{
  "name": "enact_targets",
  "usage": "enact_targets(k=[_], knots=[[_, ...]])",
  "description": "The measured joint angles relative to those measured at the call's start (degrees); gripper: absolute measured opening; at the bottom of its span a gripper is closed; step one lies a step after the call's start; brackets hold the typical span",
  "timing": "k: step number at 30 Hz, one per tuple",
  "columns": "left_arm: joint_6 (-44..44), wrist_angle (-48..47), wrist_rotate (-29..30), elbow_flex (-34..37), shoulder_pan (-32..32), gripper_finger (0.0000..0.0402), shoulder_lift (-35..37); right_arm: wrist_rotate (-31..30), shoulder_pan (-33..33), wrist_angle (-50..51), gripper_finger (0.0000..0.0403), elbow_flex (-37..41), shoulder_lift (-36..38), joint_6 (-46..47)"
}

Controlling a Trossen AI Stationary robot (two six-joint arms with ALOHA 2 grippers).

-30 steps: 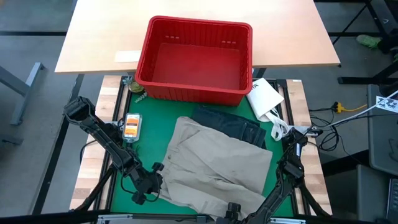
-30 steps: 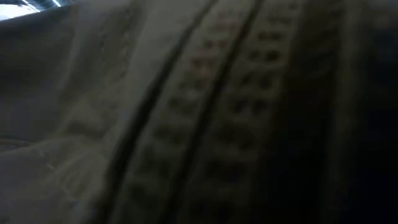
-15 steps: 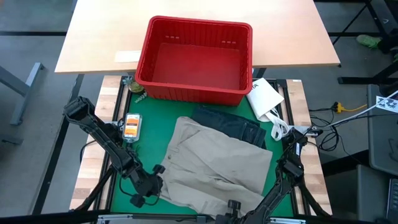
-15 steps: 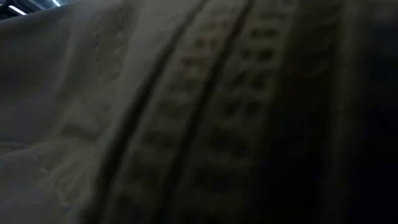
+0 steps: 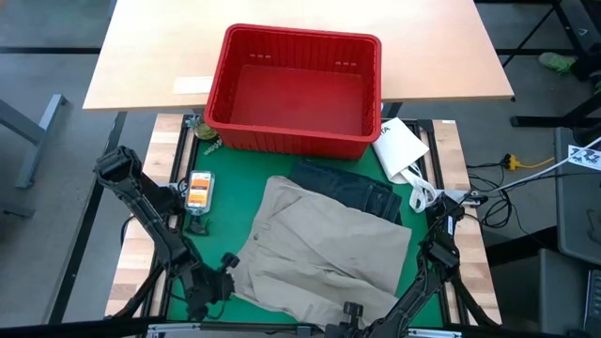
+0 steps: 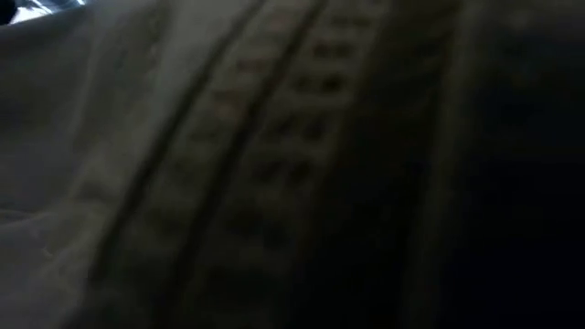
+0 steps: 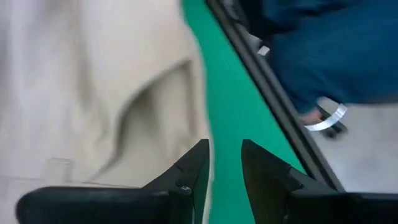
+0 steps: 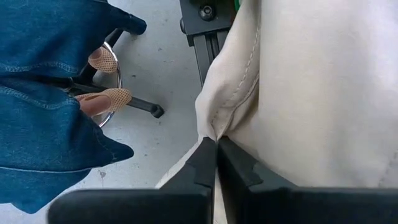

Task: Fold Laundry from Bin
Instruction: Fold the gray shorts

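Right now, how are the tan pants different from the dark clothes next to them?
The tan pants are light khaki and spread wide on top; the dark garment is dark, mostly covered, peeking out nearer the red bin. The right gripper pinches the tan pants' edge; nothing holds the dark garment. Both lie on the green mat.

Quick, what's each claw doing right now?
Left gripper: slightly open, empty, at the khaki trousers' edge.
Right gripper: shut on the trousers' hem.
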State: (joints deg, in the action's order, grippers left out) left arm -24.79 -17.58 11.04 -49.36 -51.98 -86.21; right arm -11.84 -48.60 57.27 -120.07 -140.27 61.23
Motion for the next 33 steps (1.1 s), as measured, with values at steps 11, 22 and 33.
enact_targets(k=[11,22,33], knots=[[-5.3,0.2,1.3,2.2,0.3,0.0198,0.0,0.9,0.0,-0.1,0.0005,0.0,0.2,0.0],[-4.0,0.7,1.2,8.4,-0.1,0.0203,0.0,1.0,-0.1,-0.4,0.0004,-0.1,0.2,-0.1],[-1.7,4.4,1.0,13.1,-1.7,0.0189,0.0,2.3,-0.1,-0.9,0.0005,-0.2,0.2,-0.1]])
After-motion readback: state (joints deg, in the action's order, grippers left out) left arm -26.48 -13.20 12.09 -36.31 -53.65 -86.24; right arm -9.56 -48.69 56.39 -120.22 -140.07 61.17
